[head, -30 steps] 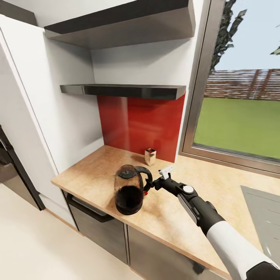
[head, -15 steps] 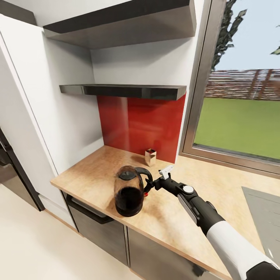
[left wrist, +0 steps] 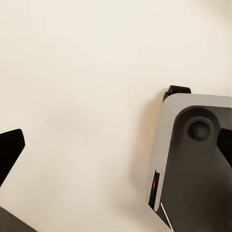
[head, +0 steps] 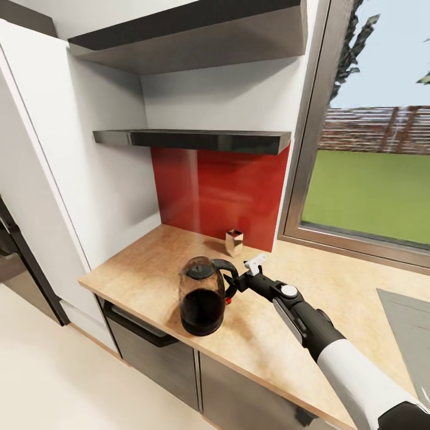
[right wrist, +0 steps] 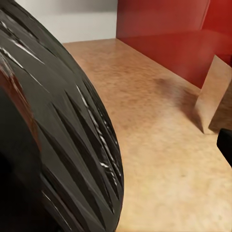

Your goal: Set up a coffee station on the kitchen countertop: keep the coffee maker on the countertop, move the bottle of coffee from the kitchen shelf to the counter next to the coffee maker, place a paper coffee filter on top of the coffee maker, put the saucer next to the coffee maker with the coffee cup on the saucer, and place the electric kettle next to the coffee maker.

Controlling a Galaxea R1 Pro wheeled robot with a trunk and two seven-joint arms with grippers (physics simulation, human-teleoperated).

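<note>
The electric kettle (head: 202, 295), dark glass with a black lid and loop handle, stands upright near the front edge of the kitchen countertop (head: 143, 257). My right gripper (head: 236, 285) reaches in from the right and is level with the kettle's handle, touching or nearly touching it. In the right wrist view the kettle's ribbed black surface (right wrist: 58, 125) looms very close, one fingertip (right wrist: 226, 145) shows at the picture's edge, and the jaws look open. The kitchen shelf (head: 191, 139) above the red backsplash is bare. The left gripper (left wrist: 116, 150) hangs open over the pale floor.
A small tan box (head: 233, 242) stands by the red backsplash behind the kettle, also seen as the box (right wrist: 212, 96) up close. A grey inset sink (head: 409, 322) lies at the far right. The window frame borders the counter's back. My grey base (left wrist: 193, 164) sits below the left gripper.
The whole head view has shifted slightly, so the counter and kettle sit a little further right. The kettle's handle now lies closer to my right gripper's tips.
</note>
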